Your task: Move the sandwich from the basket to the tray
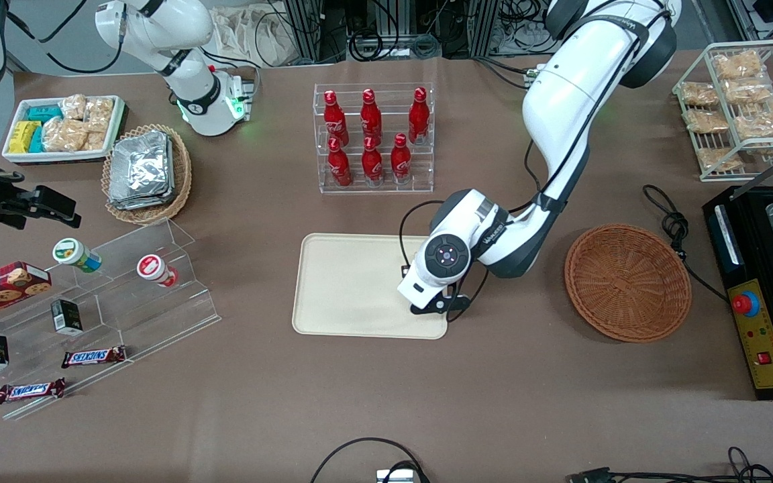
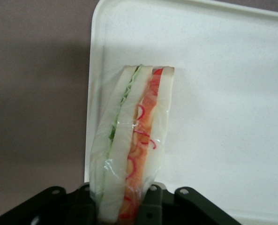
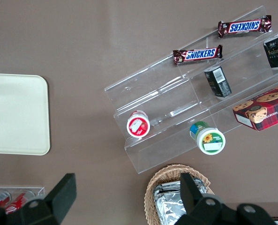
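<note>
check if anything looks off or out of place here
Nothing stands out. The gripper holds the wrapped sandwich intact over the tray; the basket sits upright and empty.

The white left arm [image 1: 564, 127] reaches down from its shoulder, elbow bent, wrist turned downward over the table. Its black two-finger gripper [image 2: 124, 206] hangs low, the fingers [image 2: 150, 204] clamped on a triangular white-bread sandwich [image 2: 131, 140] wrapped in clear film.
</note>
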You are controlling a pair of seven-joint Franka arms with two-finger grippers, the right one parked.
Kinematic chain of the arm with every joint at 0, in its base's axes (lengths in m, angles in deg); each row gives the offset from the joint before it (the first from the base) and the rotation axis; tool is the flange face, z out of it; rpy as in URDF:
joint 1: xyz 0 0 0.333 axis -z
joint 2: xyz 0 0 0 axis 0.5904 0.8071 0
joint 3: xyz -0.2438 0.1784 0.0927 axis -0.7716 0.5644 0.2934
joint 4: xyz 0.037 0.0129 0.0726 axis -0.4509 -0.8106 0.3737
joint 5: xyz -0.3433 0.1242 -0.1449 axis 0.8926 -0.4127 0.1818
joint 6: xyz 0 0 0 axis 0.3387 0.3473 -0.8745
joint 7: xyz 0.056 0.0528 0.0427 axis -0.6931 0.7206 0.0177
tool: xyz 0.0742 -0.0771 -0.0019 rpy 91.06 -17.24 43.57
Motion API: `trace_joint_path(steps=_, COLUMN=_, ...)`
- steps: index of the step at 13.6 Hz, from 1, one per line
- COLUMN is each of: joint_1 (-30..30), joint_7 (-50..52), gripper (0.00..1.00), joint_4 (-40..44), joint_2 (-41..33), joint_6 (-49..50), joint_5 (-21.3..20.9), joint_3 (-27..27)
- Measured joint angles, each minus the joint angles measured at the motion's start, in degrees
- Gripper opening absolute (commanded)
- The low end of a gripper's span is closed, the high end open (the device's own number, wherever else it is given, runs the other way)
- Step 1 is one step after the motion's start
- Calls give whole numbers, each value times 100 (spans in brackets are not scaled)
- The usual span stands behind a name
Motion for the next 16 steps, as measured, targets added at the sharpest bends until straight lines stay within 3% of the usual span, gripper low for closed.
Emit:
trace_joint_path(steps=8, joint_1=-58, joint_7=109, gripper=100, joint_4=181, joint_2=-87, joint_6=86, joint_5=1, joint_3=17)
trace_joint_path(steps=12, joint_1=-500, joint_7=531, gripper=100, joint_4=293, joint_2=-1010, joint_6=731, joint_5=-3, joint_3=56)
trace_joint_path(steps=16, joint_1=-1083, joint_7=180, gripper=100, joint_4=-606, joint_2=-2173, joint_6=858, joint_5=-7, joint_3=82)
